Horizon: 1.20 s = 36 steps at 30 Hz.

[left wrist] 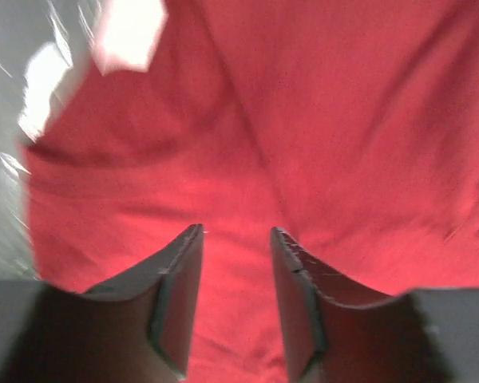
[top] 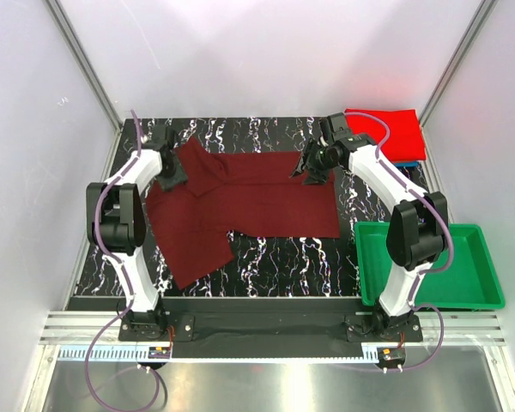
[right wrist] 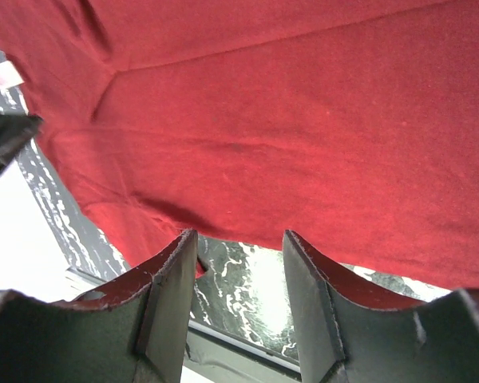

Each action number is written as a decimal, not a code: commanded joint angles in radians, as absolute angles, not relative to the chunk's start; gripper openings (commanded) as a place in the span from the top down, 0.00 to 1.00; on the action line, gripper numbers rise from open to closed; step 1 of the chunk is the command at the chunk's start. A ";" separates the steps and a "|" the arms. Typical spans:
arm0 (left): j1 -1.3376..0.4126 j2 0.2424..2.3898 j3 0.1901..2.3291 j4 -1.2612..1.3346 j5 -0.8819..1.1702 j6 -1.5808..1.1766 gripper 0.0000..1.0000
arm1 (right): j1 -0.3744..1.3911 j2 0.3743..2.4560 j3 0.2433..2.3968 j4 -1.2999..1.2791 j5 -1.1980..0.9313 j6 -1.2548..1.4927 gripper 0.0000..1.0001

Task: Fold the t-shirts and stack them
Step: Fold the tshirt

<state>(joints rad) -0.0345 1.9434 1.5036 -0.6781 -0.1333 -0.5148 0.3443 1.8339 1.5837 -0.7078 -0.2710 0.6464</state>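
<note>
Two arms share one marbled table, viewed from above.

The maroon t-shirt lies spread across the centre with one sleeve trailing toward 7 o'clock. It is not yet folded, and it lies flat so that each arm can reach its far edge.

The green tray sits at 4 o'clock, apart from the cloth.

The folded red t-shirt is at 1 o'clock. It rests on a blue t-shirt, of which only a thin edge shows. This is probably the stack.

The left gripper is at 10 o'clock over maroon cloth, its jaws apart and pinching nothing.

The right gripper is at the hem's 1 o'clock end. Its jaws are apart with bare table between them. Both seem poised to grasp the far edge for a fold.
</note>
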 commanded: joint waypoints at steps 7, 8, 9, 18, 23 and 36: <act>0.040 1.901 1.508 -0.574 -0.035 -0.470 0.53 | 0.374 1.901 1.637 -0.741 -0.269 0.591 0.47; 0.044 1.910 1.540 -0.566 -0.044 -0.403 0.53 | 0.380 1.914 1.643 -0.753 -0.265 0.592 0.48; 0.048 1.923 1.601 -0.561 -0.057 -0.370 0.52 | 0.385 1.917 1.643 -0.749 -0.271 0.597 0.48; 0.060 2.190 1.936 -0.607 0.130 -0.213 0.64 | 0.403 1.914 1.609 -0.747 -0.270 0.607 0.48; 0.092 2.226 1.965 -0.626 0.120 -0.207 0.67 | 0.403 1.914 1.640 -0.767 -0.258 0.606 0.49; 0.156 2.252 1.911 -0.609 0.181 -0.179 0.61 | 0.402 1.945 1.658 -0.756 -0.265 0.638 0.49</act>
